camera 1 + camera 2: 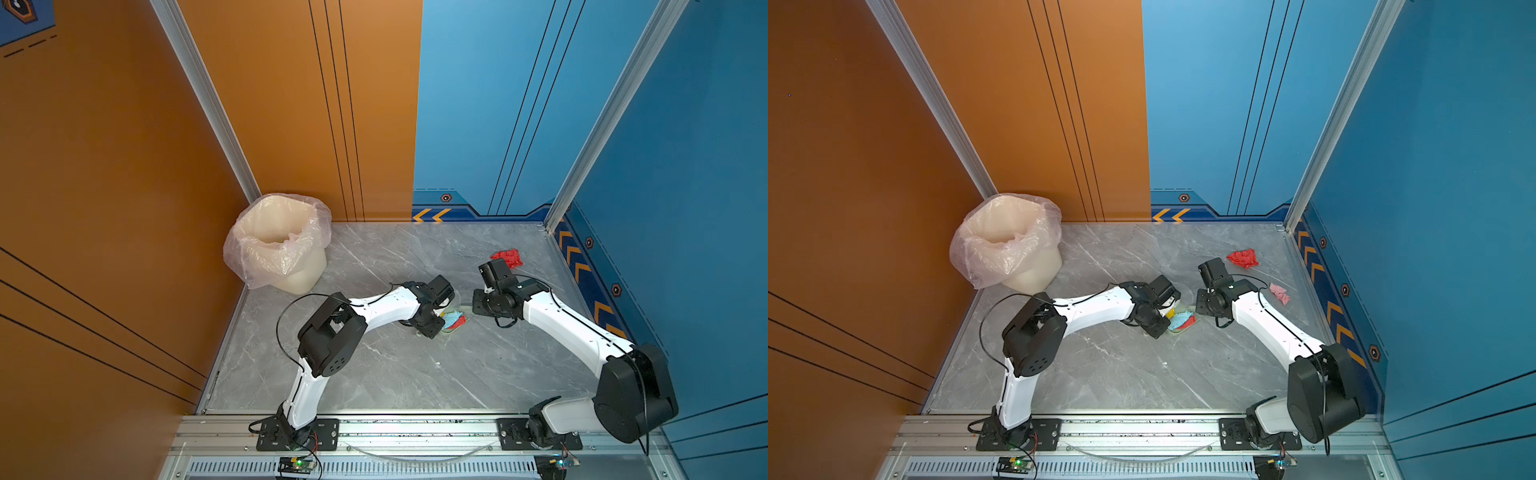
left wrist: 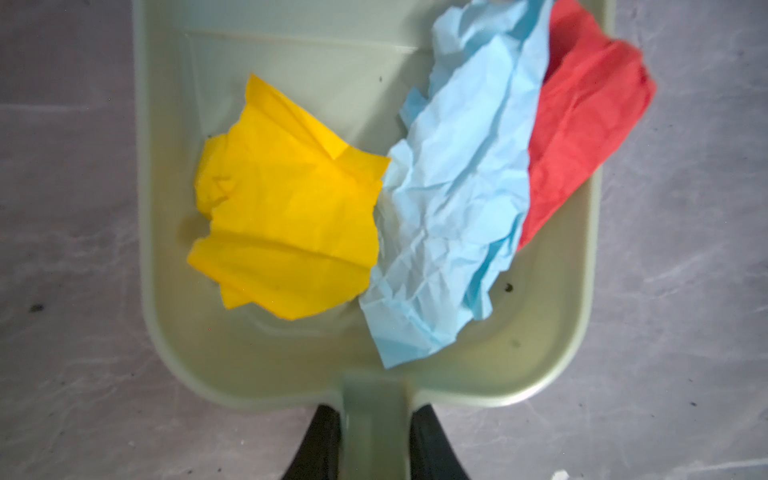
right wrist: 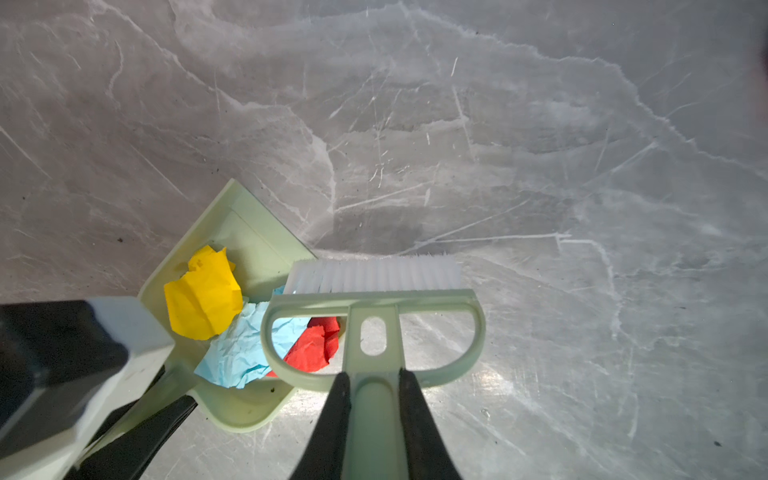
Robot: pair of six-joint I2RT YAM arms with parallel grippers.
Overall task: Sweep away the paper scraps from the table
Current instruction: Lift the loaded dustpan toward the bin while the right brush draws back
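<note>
A pale green dustpan point(image 2: 291, 361) lies flat on the grey marble table point(image 1: 395, 374). It holds three paper scraps: yellow point(image 2: 286, 216), light blue point(image 2: 453, 195) and red point(image 2: 582, 133). My left gripper point(image 2: 376, 409) is shut on the dustpan's handle. My right gripper point(image 3: 374, 376) is shut on the handle of a pale green brush point(image 3: 374, 299), whose white bristles point(image 3: 374, 272) stand beside the dustpan point(image 3: 249, 232) near its open lip. A loose red scrap point(image 1: 508, 257) point(image 1: 1243, 258) lies beyond the right arm. A pink scrap point(image 1: 1280, 293) lies right of that arm.
A cream bin with a clear plastic liner point(image 1: 276, 241) point(image 1: 1005, 241) stands in the far left corner. Orange and blue walls close the table on three sides. Both arm bases sit on the metal rail point(image 1: 415, 428) at the near edge.
</note>
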